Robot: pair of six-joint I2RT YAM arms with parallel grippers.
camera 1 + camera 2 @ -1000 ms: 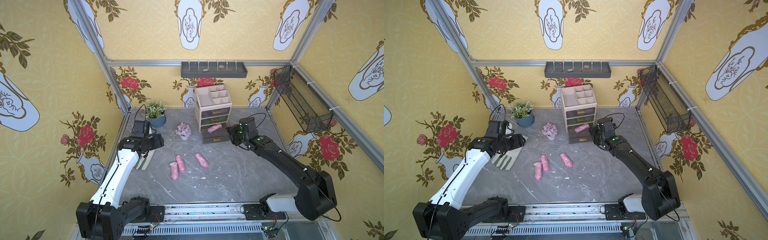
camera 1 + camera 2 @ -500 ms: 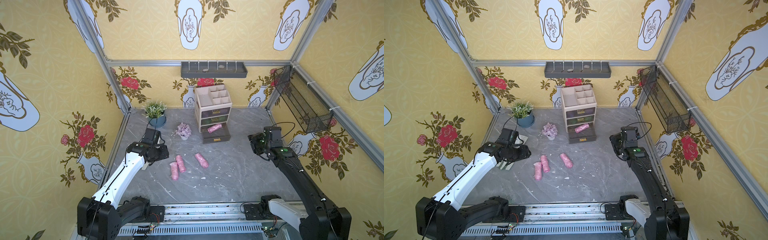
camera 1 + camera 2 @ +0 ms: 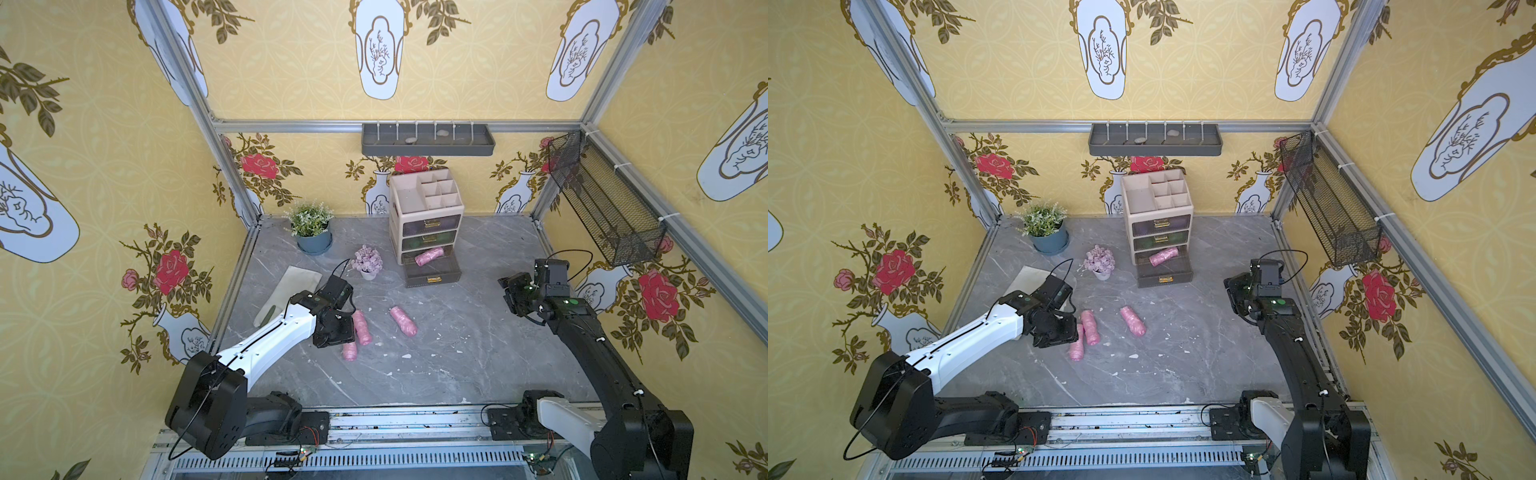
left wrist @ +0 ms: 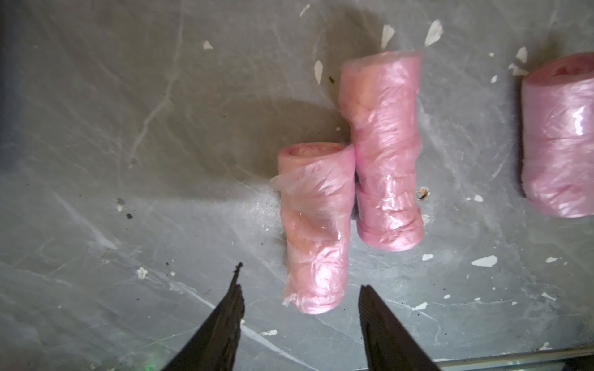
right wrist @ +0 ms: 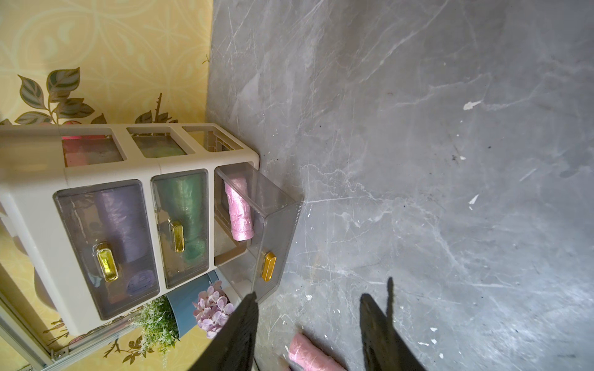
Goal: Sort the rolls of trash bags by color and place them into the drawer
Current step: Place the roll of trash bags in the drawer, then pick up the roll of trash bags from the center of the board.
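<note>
Grey marble table [image 3: 457, 365] is carrying three pink rolls [image 3: 403, 321] near its middle | one more pink roll [image 3: 429, 255] is lying in the open bottom drawer [image 3: 432, 276] | left gripper [image 4: 300, 281] is hovering half-open over the front roll [image 4: 316, 231], seemingly not touching it | right gripper [image 5: 308, 297] is hanging half-open, empty

I saw pink rolls [image 3: 403, 321], grey veined table [image 3: 457, 357], yellow wallpaper [image 3: 104, 174] with red roses, beige drawer unit [image 3: 409, 197], gold handles [image 5: 107, 266].
</note>
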